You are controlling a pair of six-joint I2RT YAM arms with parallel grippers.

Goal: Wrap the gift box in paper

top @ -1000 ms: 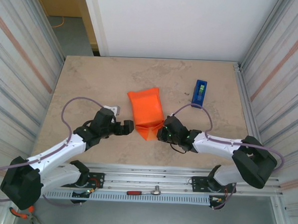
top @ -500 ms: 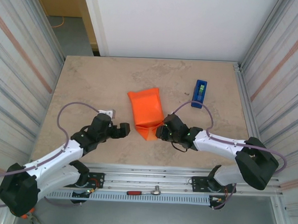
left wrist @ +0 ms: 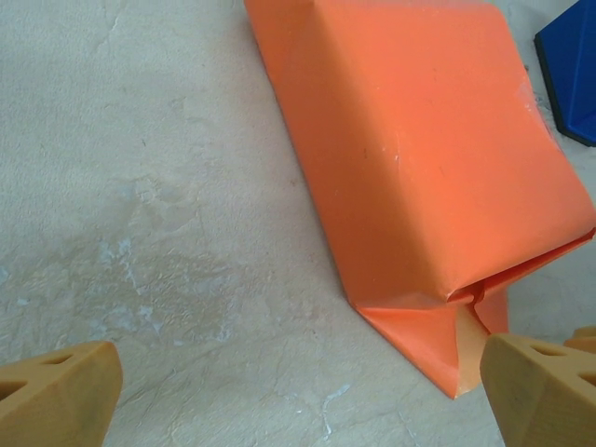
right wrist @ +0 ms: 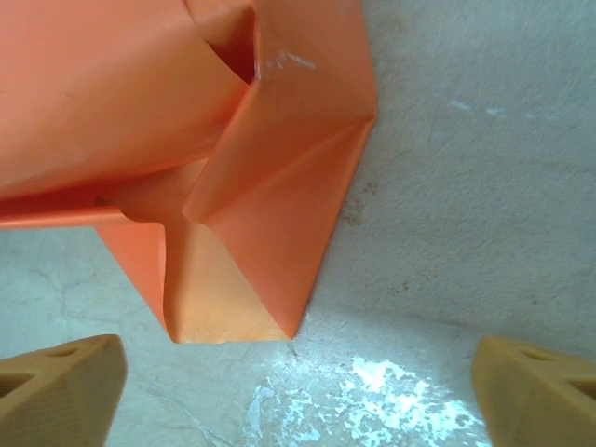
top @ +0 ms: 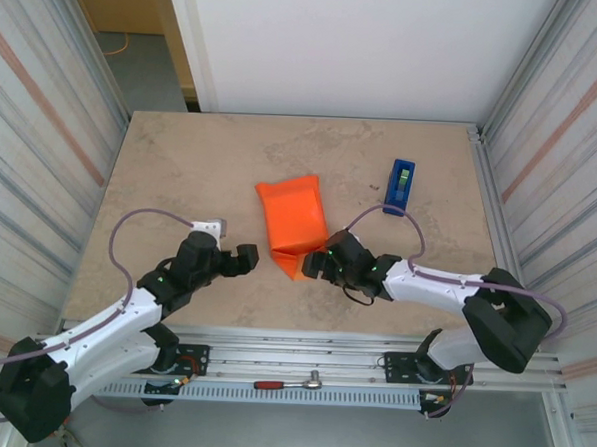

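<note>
Paper [top: 292,221]: lay on the table [top: 181,167], folded round your gift box, hidden inside.
Near flap [right wrist: 265,223]: creased, untaped; sealing remained for you, I judge.
Left gripper [top: 245,259]: jaws spread, empty.
Right gripper [top: 313,265]: jaws spread, beside flap.

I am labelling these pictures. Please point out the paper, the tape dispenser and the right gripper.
paper [top: 292,219]: top view, middle of its flat upper face.
tape dispenser [top: 398,189]: top view, middle of its blue body.
right gripper [right wrist: 298,396]: right wrist view, midway between its fingertips.
</note>
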